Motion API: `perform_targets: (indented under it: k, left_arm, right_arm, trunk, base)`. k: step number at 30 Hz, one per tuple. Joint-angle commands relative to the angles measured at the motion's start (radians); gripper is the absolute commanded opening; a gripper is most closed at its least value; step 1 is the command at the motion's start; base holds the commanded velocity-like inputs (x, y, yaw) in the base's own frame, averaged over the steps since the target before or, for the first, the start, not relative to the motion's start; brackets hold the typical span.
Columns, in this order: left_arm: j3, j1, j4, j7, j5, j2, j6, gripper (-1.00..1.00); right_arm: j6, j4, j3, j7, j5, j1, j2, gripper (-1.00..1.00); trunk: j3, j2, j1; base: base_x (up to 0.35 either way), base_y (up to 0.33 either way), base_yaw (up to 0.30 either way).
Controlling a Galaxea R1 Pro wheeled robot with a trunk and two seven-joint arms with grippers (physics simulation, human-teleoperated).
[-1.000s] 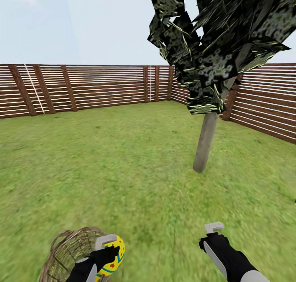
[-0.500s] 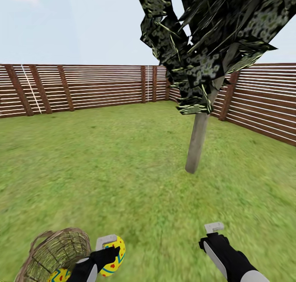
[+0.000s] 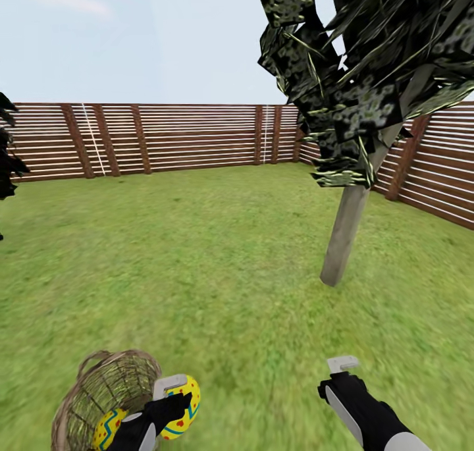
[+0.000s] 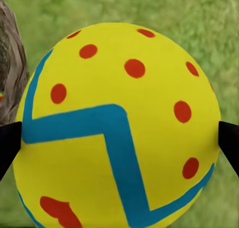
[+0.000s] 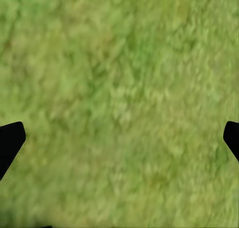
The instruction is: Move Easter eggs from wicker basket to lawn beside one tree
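The left gripper [image 3: 172, 398] reaches forward, clamped on an egg [image 3: 182, 406] beside the basket [image 3: 105, 388]; the right gripper [image 3: 343, 365], spread wide, hangs over the lawn [image 3: 217, 273].

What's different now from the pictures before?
The camera swung left, so the tree and fence slid right and a black tree came in. A second egg shows in the basket. The left gripper still holds its egg; the right gripper stays open.
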Motion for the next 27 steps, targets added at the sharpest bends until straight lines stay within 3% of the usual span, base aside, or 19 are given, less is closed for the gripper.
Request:
perform_targets:
  k: [1,27]
  left_arm:
    - [0.006,-0.001,-0.001,-0.006,0.007,-0.001,0.007,-1.0]
    - [0.013,-0.001,-0.007,-0.009,0.009,0.004,0.006,-1.0]
  right_arm:
    - [0.004,-0.002,0.008,-0.009,-0.011,-0.001,-0.002,1.0]
    - [0.004,-0.002,0.008,-0.009,-0.009,-0.001,-0.003,1.0]
  trunk:
    - [-0.001,-0.001,0.0]
    - [-0.001,-0.001,0.0]
  base:
    - [0.0,0.0,0.293]
    - [0.0,0.0,0.293]
